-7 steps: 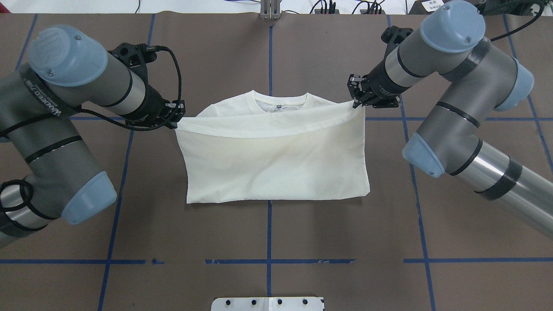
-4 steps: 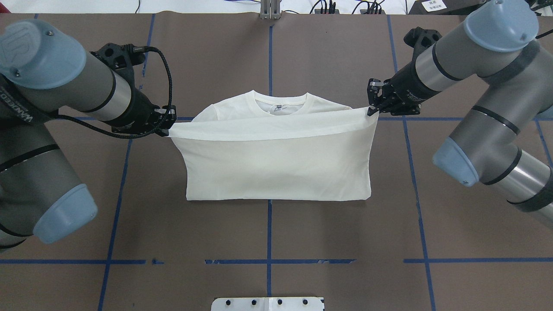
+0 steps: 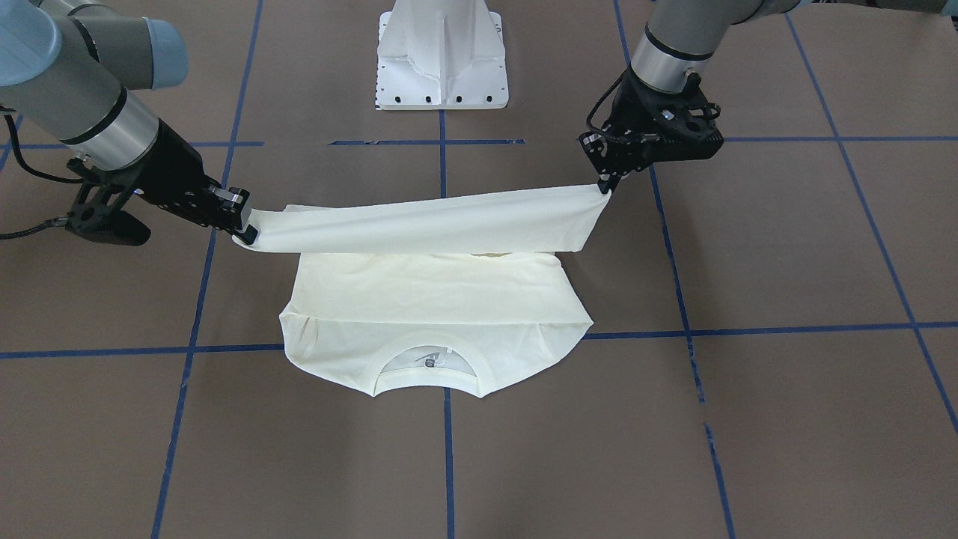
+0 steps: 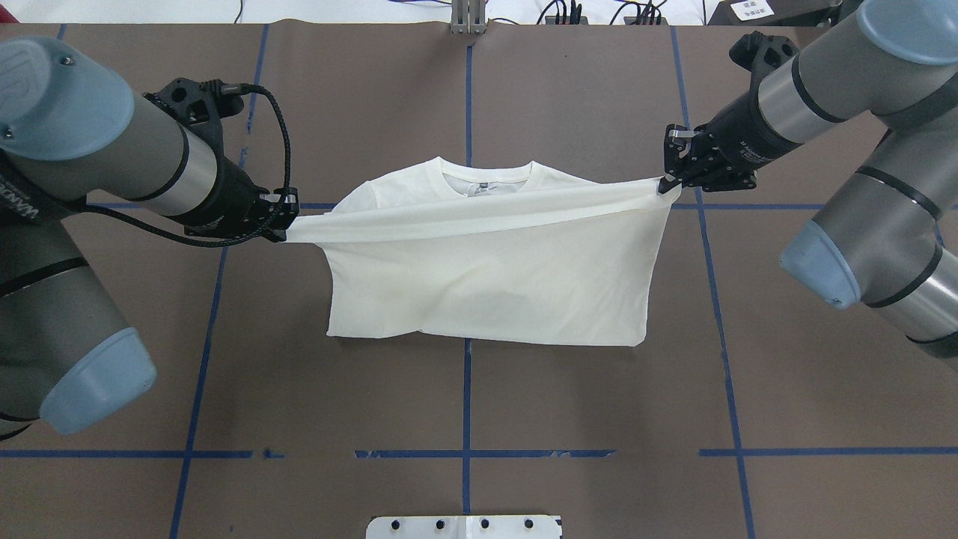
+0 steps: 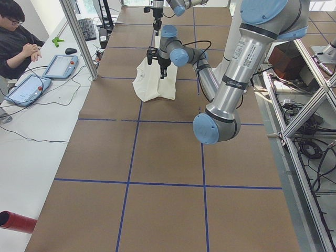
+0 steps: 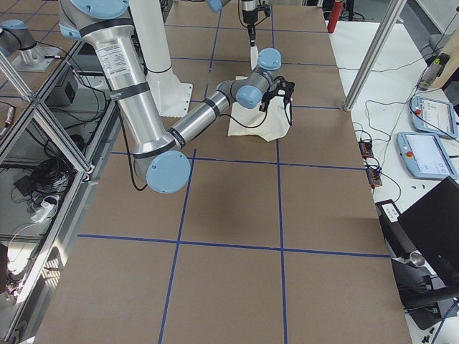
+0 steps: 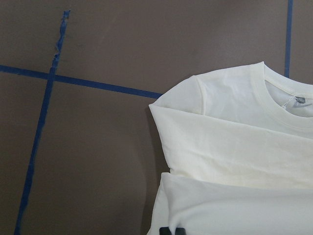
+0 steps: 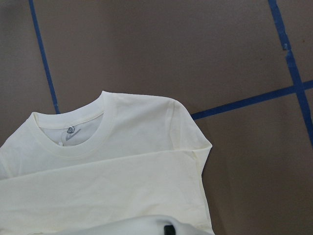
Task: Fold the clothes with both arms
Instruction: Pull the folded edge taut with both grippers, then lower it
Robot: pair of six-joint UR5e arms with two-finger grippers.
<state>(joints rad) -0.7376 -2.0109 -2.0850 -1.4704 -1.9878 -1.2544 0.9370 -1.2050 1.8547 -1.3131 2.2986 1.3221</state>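
The cream shirt [image 4: 486, 284] lies plain side up on the brown table, its ribbed collar [image 4: 486, 174] at the far side. Its near part is folded up, and the hem is stretched taut in the air between both grippers. My left gripper [image 4: 287, 228] is shut on the hem's left corner. My right gripper [image 4: 664, 186] is shut on the right corner. In the front-facing view the raised band of the shirt [image 3: 426, 224] spans from the right gripper [image 3: 243, 230] to the left gripper [image 3: 602, 186]. The cat print is hidden. Both wrist views show the shirt's collar [image 7: 283, 105] [image 8: 73, 142] below.
The white pedestal base [image 3: 441, 52] stands behind the shirt at the robot's side. Blue tape lines [image 4: 468, 97] grid the brown table cover. An operator [image 5: 18, 44] sits at a side desk with tablets. A red object [image 5: 16, 221] lies near that desk's end.
Both grippers have moved apart, outward from the shirt, and pulled the held hem from a sagging curve into a taut band. The folded near edge has shifted and rippled.
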